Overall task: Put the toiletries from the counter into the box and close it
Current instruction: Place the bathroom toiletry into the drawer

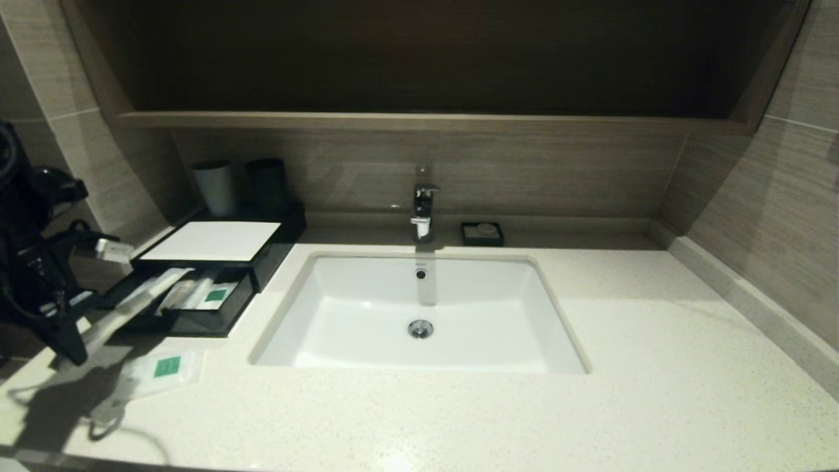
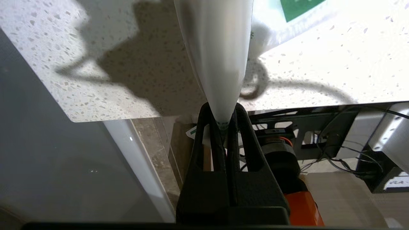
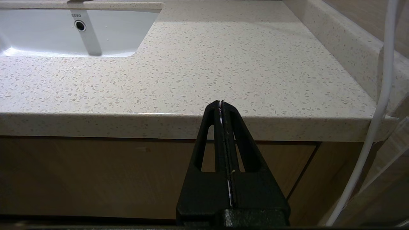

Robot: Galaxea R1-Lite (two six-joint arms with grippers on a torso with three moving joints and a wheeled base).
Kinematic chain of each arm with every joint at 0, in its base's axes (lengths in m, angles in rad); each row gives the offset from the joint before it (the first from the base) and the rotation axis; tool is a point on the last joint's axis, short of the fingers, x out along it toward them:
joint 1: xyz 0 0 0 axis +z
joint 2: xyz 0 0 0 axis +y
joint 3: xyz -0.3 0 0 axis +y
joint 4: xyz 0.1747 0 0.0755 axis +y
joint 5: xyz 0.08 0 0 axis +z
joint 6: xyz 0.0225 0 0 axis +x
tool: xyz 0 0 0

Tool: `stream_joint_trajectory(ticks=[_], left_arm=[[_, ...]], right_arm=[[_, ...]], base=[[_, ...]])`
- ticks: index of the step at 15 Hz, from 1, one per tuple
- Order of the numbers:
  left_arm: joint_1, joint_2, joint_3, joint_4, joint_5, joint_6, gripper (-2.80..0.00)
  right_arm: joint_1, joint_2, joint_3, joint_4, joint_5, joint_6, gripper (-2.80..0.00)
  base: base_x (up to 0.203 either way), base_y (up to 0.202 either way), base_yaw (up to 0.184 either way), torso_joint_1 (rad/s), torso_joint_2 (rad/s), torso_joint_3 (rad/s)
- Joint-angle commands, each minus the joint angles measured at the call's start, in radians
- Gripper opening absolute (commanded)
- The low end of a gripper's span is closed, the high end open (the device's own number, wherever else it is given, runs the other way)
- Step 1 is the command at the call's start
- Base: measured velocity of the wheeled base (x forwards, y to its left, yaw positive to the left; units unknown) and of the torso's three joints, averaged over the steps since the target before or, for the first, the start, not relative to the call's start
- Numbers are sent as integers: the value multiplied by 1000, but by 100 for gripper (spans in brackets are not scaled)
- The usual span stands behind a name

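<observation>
My left gripper [image 1: 77, 345] hangs over the counter's [image 1: 459, 419] left front corner, shut on one end of a long frosted packet [image 1: 141, 298]. The packet slants up toward the open drawer [image 1: 196, 322] of the black box [image 1: 278, 244], and its far end is over the drawer. In the left wrist view the packet [image 2: 217, 64] runs out from my shut left gripper [image 2: 223, 118]. A packet with a green label [image 1: 215, 295] lies in the drawer. On the counter in front of the box lies a flat sachet [image 1: 167, 368] [image 2: 297, 8]. My right gripper [image 3: 221, 103] is shut and empty, just in front of and above the counter's right front edge.
A white sink [image 1: 419, 314] with a faucet [image 1: 423, 210] fills the counter's middle. A small black soap dish [image 1: 482, 233] sits behind it. Two cups [image 1: 215, 187] stand behind the box's white top panel [image 1: 213, 240]. Walls close in on both sides.
</observation>
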Motion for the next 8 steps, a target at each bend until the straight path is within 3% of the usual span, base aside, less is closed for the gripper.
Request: stream_joint_trajectory(ticks=[1, 8], left_arm=[[-10, 19, -5, 7, 9, 3, -280], [-34, 55, -7, -35, 11, -15, -280]], right_arm=[[0, 0, 0, 0, 0, 0, -280], [0, 0, 0, 0, 0, 0, -280]], base=[[0, 0, 0, 0, 0, 0], [0, 0, 0, 0, 0, 0]])
